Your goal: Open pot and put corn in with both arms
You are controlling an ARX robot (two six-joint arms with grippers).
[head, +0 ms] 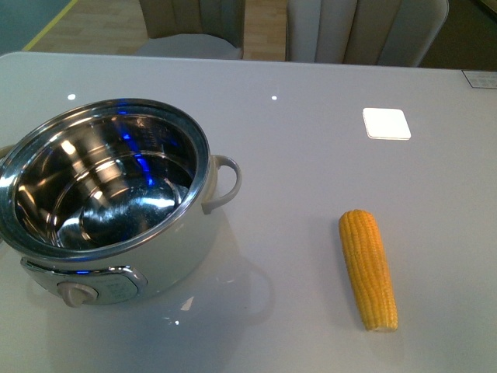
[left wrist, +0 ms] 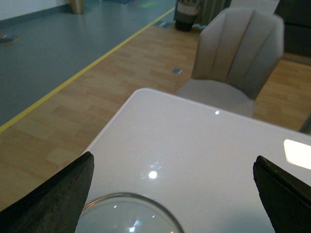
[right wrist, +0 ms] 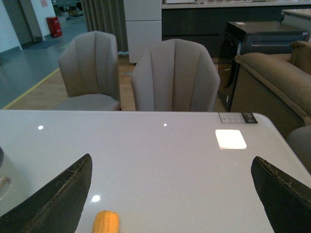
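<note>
Left pincer (left wrist: 173, 160) and right pincer (right wrist: 172, 159) both spread wide, empty, clear of corn (head: 367, 268) and open pot (head: 180, 247)

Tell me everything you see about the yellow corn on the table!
The husked yellow corn cob lies flat on the glossy pale grey table, right of the open white electric pot in the front view and apart from it. Neat rows of kernels run along it. Its rounded end points away from the robot; the near end looks cut blunt. Only the table touches it.
</note>
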